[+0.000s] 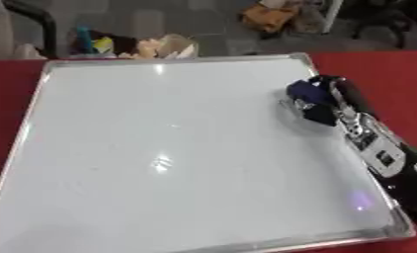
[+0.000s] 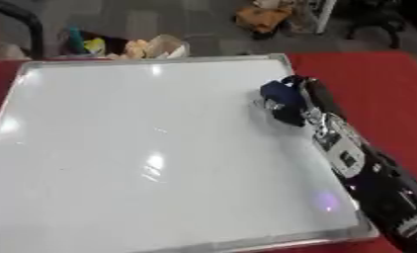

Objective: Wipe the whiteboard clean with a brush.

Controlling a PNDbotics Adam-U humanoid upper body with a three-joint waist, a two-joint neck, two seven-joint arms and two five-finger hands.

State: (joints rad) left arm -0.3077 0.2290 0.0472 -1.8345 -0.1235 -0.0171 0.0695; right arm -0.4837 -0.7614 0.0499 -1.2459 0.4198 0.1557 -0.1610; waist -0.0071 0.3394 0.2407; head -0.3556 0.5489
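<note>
A large whiteboard (image 1: 160,148) with a silver frame lies flat on a red table (image 1: 385,69). Its surface looks blank, with only glare spots. My right hand (image 1: 329,96) reaches in from the lower right and rests on the board near its right edge, towards the far corner. Its fingers are curled round a dark blue brush (image 1: 309,101), which is pressed onto the board. The right forearm (image 2: 367,173) runs along the board's right frame. My left hand shows in neither view.
Beyond the table's far edge the floor holds a cluster of coloured items (image 1: 134,45), a dark chair arm (image 1: 35,17) at far left and an orange object (image 1: 268,17).
</note>
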